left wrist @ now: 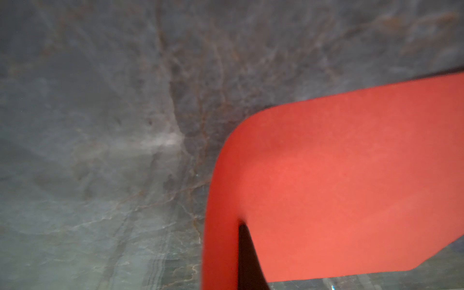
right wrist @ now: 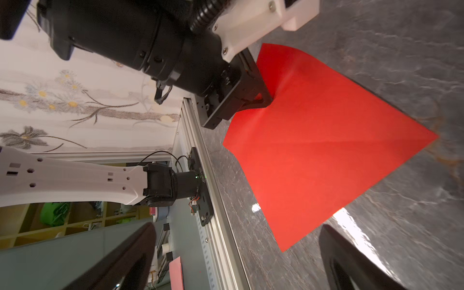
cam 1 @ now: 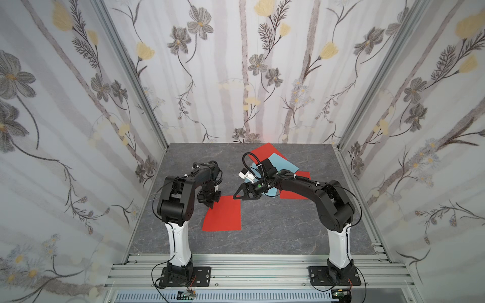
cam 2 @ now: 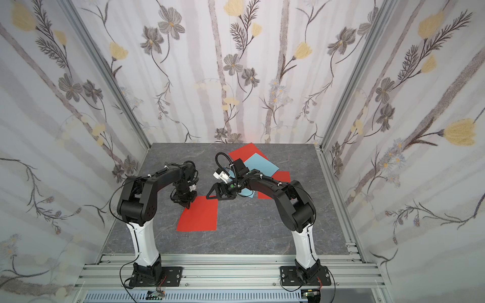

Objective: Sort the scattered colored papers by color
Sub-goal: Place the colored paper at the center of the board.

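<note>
Red paper (cam 1: pixel 223 217), plain and lightly creased, lies near the middle of the table (cam 1: pixel 262 236), its far left corner lifted and pinched tight in the left end effector (cam 1: pixel 210 205). The right end effector (cam 1: pixel 236 195) hovers spread wide and empty at that sheet's far right corner. More red sheets (cam 1: pixel 265 151) and sky-blue sheets (cam 1: pixel 283 164) overlap in a loose heap toward the table's far edge.

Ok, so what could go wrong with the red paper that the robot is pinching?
The left jaws pinch only one corner of the red paper, and the sheet buckles there, so pulling might crumple it, tear it or let it slip out. The right arm reaches over the mixed pile, above a blue paper; if it swings low, it might drag those sheets about.
</note>
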Action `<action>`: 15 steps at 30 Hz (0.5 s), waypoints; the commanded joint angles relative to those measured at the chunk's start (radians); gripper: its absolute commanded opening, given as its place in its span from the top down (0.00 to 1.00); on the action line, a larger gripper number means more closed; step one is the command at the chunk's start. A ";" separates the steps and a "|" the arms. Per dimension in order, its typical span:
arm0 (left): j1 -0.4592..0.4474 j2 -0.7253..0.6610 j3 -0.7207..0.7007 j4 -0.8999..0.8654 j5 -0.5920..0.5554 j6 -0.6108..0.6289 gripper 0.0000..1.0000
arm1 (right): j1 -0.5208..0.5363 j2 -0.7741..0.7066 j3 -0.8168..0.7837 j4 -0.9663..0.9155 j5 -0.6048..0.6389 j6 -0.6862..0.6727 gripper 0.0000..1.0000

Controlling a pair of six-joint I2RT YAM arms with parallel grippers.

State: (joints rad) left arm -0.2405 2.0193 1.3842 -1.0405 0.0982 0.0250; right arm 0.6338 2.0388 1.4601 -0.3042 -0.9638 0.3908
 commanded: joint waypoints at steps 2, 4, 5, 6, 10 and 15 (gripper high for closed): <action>-0.002 -0.001 0.007 -0.009 -0.008 0.005 1.00 | 0.024 0.033 -0.017 0.046 -0.106 0.014 0.00; -0.003 0.000 0.006 -0.013 -0.007 0.005 1.00 | 0.041 0.064 -0.006 0.049 -0.140 0.006 0.00; -0.002 0.002 0.006 -0.015 -0.008 0.005 1.00 | 0.047 0.078 0.000 0.047 -0.130 0.008 0.00; -0.003 0.002 0.006 -0.016 -0.009 0.006 1.00 | 0.050 0.087 0.002 0.044 -0.118 0.009 0.00; -0.005 0.001 0.011 -0.022 -0.006 0.006 1.00 | 0.052 0.131 0.027 -0.035 -0.034 -0.032 0.00; -0.009 0.001 0.012 -0.034 -0.013 0.001 1.00 | 0.058 0.177 0.042 -0.059 -0.011 -0.052 0.00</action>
State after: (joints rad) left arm -0.2470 2.0197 1.3895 -1.0462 0.0975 0.0246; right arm 0.6872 2.2089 1.4921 -0.3294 -0.9932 0.3717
